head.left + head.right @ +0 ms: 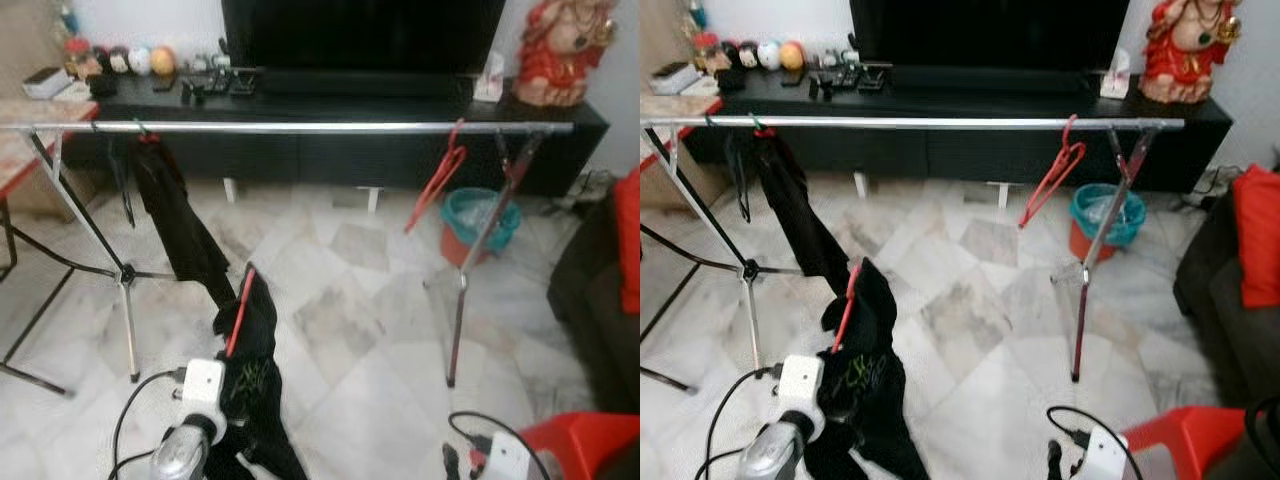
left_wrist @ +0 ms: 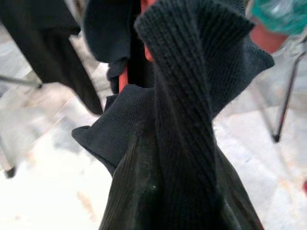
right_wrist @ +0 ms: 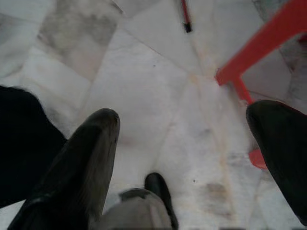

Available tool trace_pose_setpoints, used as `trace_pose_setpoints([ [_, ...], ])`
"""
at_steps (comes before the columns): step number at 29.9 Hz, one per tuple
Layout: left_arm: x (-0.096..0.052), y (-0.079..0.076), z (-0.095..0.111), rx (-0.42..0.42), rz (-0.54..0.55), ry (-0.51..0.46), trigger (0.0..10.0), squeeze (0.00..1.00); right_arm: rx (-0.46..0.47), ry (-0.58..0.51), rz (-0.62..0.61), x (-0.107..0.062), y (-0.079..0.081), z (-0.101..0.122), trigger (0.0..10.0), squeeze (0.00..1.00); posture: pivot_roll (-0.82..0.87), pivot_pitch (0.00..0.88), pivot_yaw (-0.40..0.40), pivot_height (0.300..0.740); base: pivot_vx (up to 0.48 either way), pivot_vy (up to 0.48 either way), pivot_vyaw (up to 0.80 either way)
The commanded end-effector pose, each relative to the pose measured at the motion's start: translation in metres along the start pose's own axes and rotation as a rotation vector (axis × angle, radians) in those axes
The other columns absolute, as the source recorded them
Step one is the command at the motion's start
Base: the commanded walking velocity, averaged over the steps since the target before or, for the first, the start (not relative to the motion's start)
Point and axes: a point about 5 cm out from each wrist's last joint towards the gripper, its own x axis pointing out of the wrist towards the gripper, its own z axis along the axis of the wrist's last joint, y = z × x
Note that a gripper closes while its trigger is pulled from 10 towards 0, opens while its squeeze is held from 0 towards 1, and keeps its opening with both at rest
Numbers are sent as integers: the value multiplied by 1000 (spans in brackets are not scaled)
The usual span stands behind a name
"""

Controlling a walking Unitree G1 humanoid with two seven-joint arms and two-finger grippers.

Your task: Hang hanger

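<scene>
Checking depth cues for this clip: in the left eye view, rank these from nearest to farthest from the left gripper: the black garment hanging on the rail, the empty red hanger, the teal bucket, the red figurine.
1. Black garment hanging on the rail, left end, just beyond the left gripper.
2. Empty red hanger, right part of the rail.
3. Teal bucket, on the floor behind the rail's right leg.
4. Red figurine, on the cabinet, far right.
</scene>
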Motion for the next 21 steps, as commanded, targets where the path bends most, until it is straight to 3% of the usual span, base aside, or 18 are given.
trace_pose_setpoints([
  [1, 5, 7, 15, 19, 10, -66, 10000, 0, 4, 10, 9, 0, 4, -2, 10000, 0, -16, 13, 5, 740, 0, 0, 0],
  [10, 15, 1, 39, 69, -14, -167, 10000, 0, 7, 18, 11, 0, 4, -4, 10000, 0, -12, 16, 1, 740, 0, 0, 0],
  [16, 23, -11, 63, 145, -112, -256, 10000, 0, 8, 22, 16, 0, 5, -4, 10000, 0, -5, 16, 0, 740, 0, 0, 0],
  [21, 25, -20, 64, 166, -174, -237, 10000, 0, 1, 32, 20, -1, 4, -6, 10000, 0, -5, 16, -4, 740, 0, 0, 0],
])
